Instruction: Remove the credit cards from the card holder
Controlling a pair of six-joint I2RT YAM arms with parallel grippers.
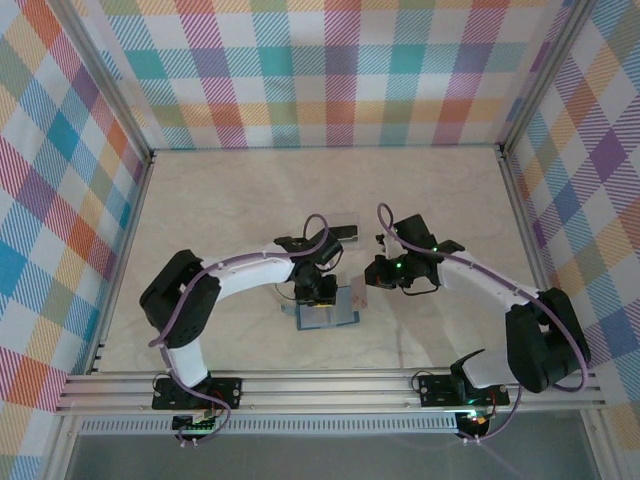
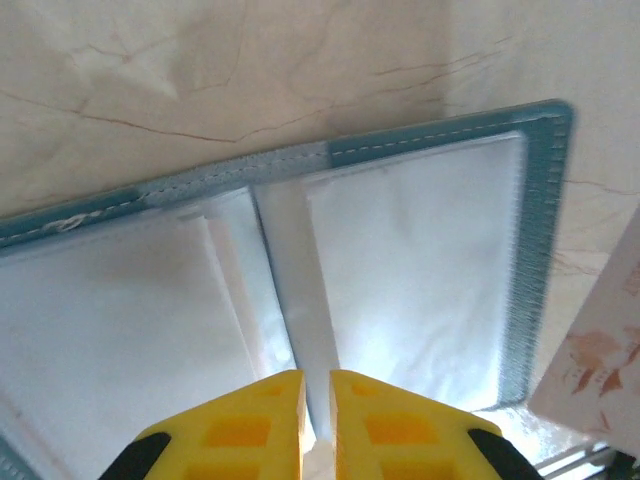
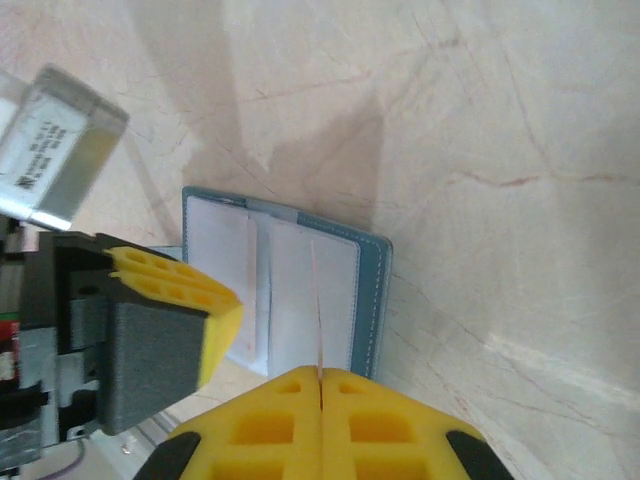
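The teal card holder (image 1: pixel 335 320) lies open on the table, its pale inner pockets (image 2: pixel 420 270) facing up. My left gripper (image 2: pixel 317 375) stands over its middle, the yellow fingers nearly together with nothing held between them. My right gripper (image 3: pixel 320 372) is shut on a credit card (image 3: pixel 317 310), seen edge-on as a thin line above the holder's right half (image 3: pixel 372 290). That credit card (image 2: pixel 600 350) is pale with pinkish marks and hangs just right of the holder (image 1: pixel 358 297).
A small clear tray (image 1: pixel 345 232) sits on the table behind the left arm. The two grippers (image 1: pixel 322 293) (image 1: pixel 370 283) are close together over the holder. Metal frame rails (image 1: pixel 330 385) run along the near edge, and checked walls close the other sides.
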